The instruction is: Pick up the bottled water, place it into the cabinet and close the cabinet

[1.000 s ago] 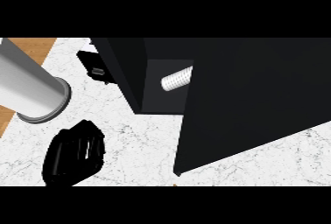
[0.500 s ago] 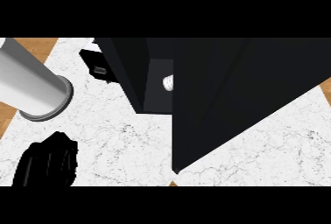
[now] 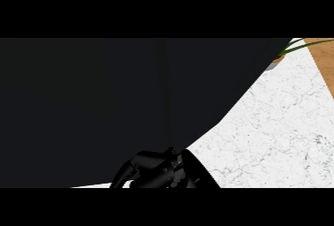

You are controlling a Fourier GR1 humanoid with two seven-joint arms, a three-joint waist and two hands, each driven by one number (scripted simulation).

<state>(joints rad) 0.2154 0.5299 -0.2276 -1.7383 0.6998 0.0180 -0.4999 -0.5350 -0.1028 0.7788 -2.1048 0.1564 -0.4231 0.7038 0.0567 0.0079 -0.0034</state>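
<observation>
The black cabinet fills most of the head view, and its dark door covers the whole left and middle. The bottled water shows nowhere; the cabinet's inside is hidden behind the door. My right hand sits at the bottom centre, right under the door's lower corner and touching it, with its fingers relaxed and nothing held. My left hand is out of the picture.
White marble counter shows at the right and lower right. A potted plant with thin green leaves stands at the top right, next to a strip of wooden floor.
The cabinet door has swung across and now hides the bottle, the opening and the grey cylinder at the left. The left hand has left the view; a hand now shows at the door's lower corner.
</observation>
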